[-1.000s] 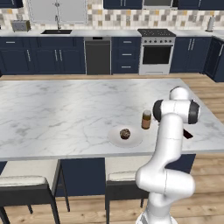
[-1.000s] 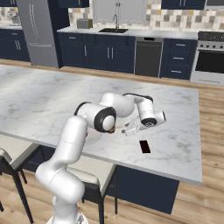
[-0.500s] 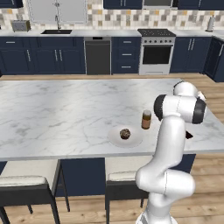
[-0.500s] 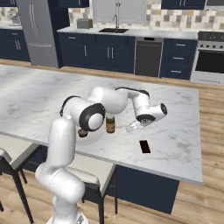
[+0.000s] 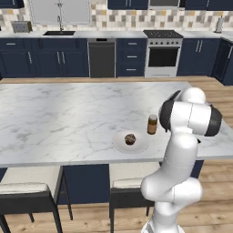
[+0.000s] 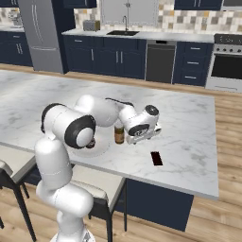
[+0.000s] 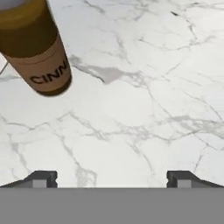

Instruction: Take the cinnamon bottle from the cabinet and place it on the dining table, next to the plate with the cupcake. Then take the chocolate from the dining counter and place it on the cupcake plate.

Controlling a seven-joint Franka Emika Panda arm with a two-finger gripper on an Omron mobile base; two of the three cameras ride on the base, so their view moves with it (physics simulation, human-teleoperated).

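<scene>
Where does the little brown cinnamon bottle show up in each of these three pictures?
Left base view: cinnamon bottle centre-right, just right of the plate.
Right base view: centre, beside the plate.
Hand view: top left.
Shared landmark: the dining table it stands on.

Orange-brown label of the cinnamon bottle (image 7: 37, 46) reads "CINN", rest cut off.

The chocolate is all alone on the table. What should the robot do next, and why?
Probably swing the open gripper over to the chocolate. The cinnamon bottle already stands beside the plate with the cupcake, and the fingers hold nothing.
</scene>
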